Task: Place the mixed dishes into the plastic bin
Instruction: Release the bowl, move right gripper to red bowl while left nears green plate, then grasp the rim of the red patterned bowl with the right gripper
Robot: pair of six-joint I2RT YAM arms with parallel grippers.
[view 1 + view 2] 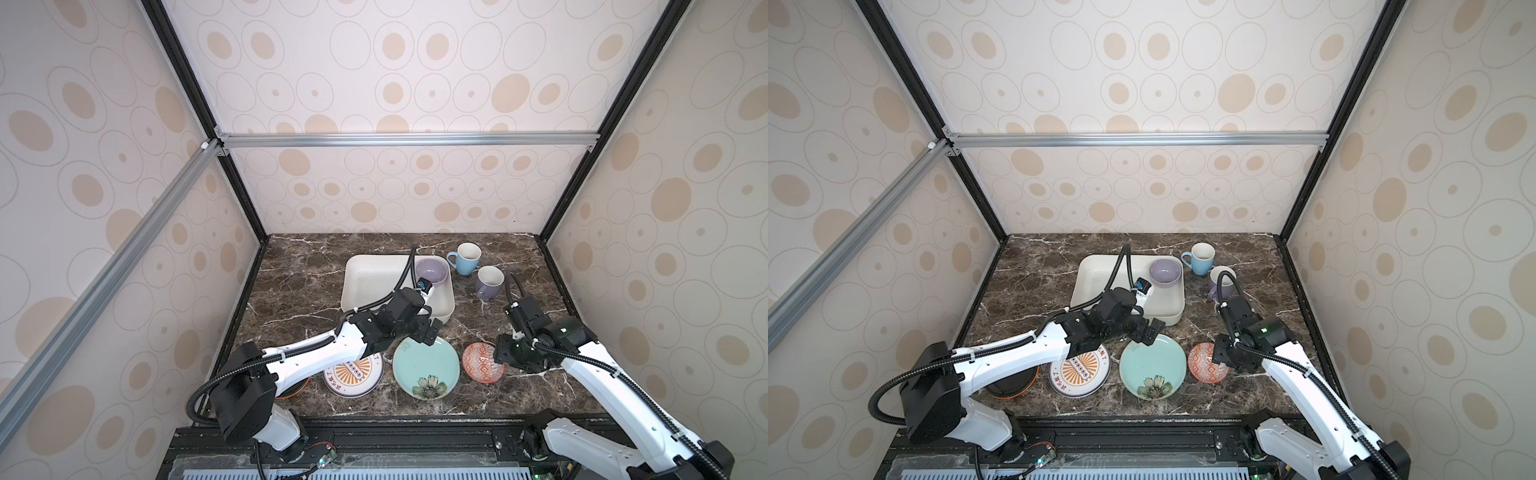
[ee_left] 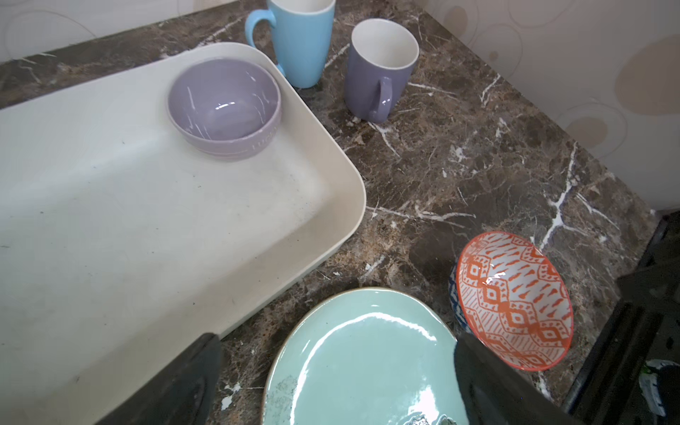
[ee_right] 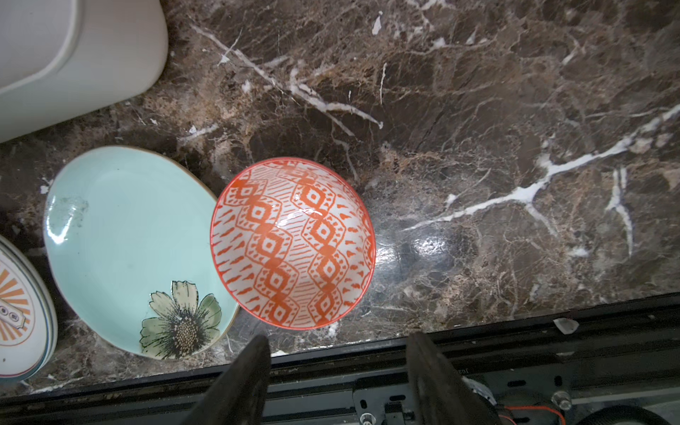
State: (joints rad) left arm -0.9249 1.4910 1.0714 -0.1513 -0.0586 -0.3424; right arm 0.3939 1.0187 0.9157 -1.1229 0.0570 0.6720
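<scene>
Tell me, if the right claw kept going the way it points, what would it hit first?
Most likely the red-patterned bowl, which lies straight ahead of the open right gripper in its wrist view. Depth is unclear, so it might graze only the rim.

Two mugs (image 1: 467, 257) (image 1: 489, 282), blue and lavender; two bowls (image 1: 432, 270) (image 1: 480, 359), lavender and red-patterned; at least three plates (image 1: 1152, 365) (image 1: 1079, 370) (image 1: 1017, 384); one bin (image 1: 370, 274)

Both top views look steeply down from high above the front edge of the dark marbled tabletop (image 1: 291, 270), the white shallow rectangular plastic bin (image 1: 365, 274) mid-frame. The left wrist view sits close over the bin's corner, the right wrist view close beside it (both share the red-patterned round bowl (image 2: 515, 301)).
</scene>
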